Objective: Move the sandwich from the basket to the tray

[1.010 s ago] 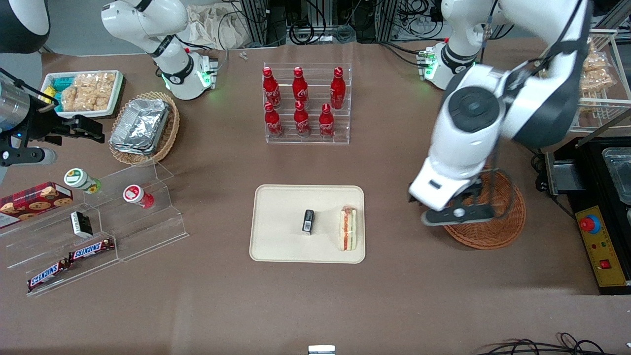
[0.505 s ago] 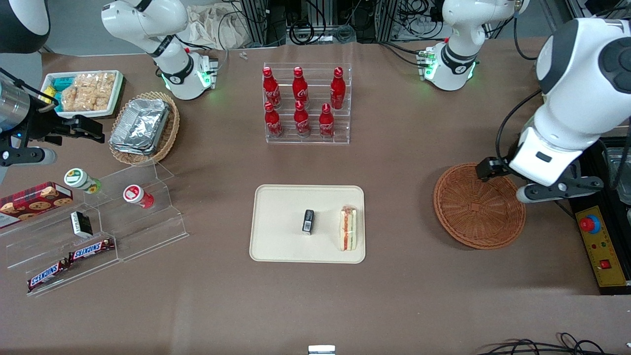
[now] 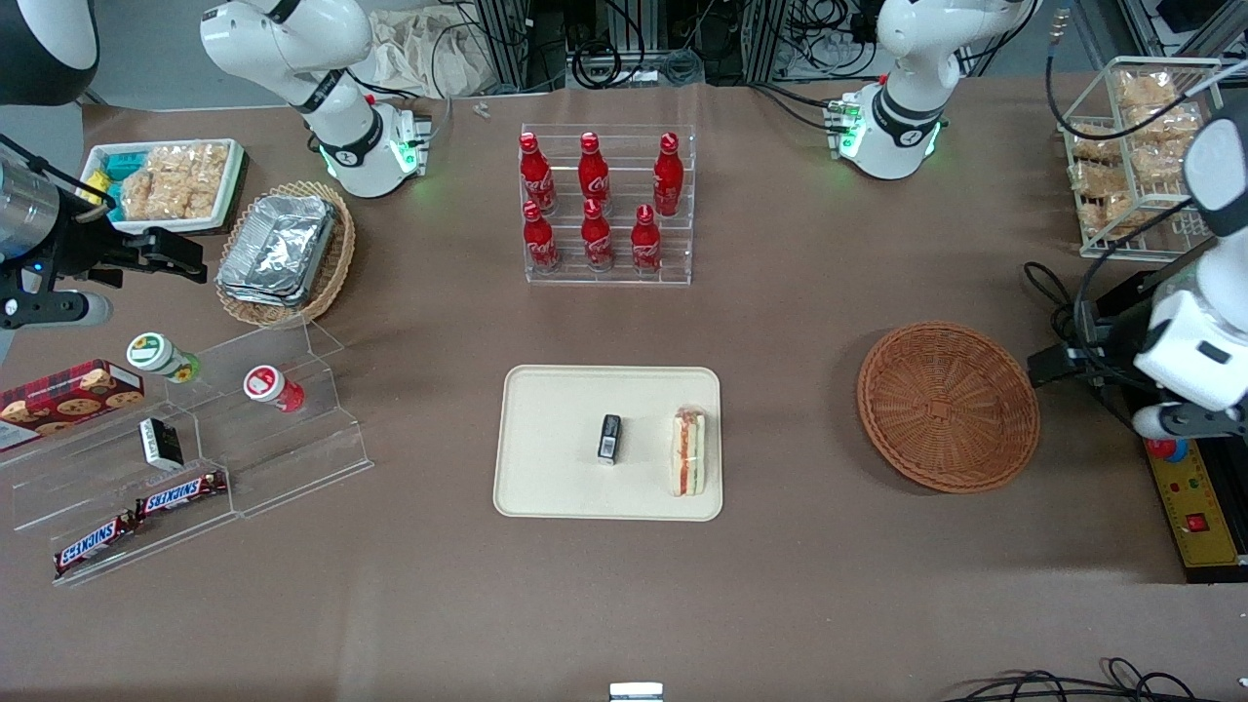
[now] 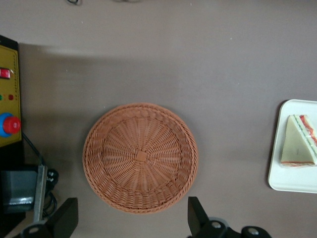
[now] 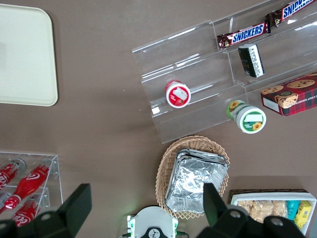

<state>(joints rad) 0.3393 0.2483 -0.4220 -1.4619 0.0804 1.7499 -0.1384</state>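
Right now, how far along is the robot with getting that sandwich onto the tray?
It looks finished. The sandwich lies on the tray, next to a small dark packet. The basket holds nothing. The gripper is open, holds nothing and hangs above the basket's edge toward the working arm's end of the table. Nothing appears left to do.

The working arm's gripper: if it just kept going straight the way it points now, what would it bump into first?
Probably the basket or the bare table at its edge. The gripper points down, open and empty, fingers straddling the basket's rim. Height is hard to judge. The sandwich lies off to the side on the tray.
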